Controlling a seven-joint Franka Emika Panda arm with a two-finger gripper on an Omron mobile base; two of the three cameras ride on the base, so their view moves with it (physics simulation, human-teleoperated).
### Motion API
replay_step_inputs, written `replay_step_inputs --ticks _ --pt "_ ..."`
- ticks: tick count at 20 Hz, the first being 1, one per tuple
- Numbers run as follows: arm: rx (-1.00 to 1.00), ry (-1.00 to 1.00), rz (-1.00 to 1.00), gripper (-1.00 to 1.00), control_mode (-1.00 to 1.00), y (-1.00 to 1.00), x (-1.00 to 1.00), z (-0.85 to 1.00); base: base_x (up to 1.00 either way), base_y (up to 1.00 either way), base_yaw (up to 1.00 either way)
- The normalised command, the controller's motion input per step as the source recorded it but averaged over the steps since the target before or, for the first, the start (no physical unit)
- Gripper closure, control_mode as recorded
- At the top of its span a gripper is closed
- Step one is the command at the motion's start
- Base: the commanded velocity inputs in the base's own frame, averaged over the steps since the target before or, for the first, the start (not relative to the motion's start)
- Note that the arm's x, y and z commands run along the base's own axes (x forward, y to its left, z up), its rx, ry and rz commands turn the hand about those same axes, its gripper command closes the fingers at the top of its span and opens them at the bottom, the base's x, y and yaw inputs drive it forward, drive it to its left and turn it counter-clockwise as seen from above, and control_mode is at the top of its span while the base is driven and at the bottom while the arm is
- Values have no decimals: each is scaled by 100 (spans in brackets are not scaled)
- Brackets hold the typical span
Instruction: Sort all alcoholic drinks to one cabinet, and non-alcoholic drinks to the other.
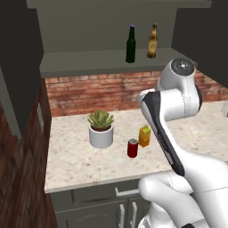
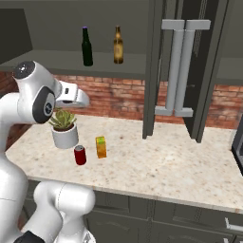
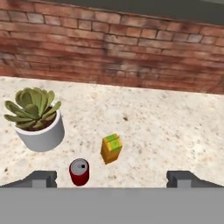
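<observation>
Two slim bottles stand upright side by side on the open upper cabinet's shelf (image 1: 84, 61): a dark green bottle (image 1: 130, 44) (image 2: 87, 47) with a purple cap, and to its right an amber beer bottle (image 1: 152, 42) (image 2: 118, 46). On the speckled counter below, a red soda can (image 1: 132, 148) (image 2: 80, 155) (image 3: 79, 171) stands just left of an orange juice carton (image 1: 144, 136) (image 2: 100, 147) (image 3: 111, 148). My gripper (image 3: 113, 178) hovers above and in front of these two, open and holding nothing.
A potted succulent (image 1: 101, 129) (image 2: 64, 129) (image 3: 38, 119) in a white pot sits left of the can. A brick wall (image 3: 131, 52) backs the counter. To the right, a cabinet door (image 2: 179, 71) with long silver handles stands open over the counter.
</observation>
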Motion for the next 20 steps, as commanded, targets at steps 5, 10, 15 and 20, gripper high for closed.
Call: replay_step_inputs --ticks 5,10,15,20 --pt "3 9 0 -100 -100 -4 -1 -31 0 0 0" --pt "5 3 0 -100 -100 -14 -1 -24 0 0 0" --pt "8 0 0 -100 -100 -24 -16 -21 0 0 0" --pt "6 0 0 -100 -100 -12 -21 -19 0 0 0"
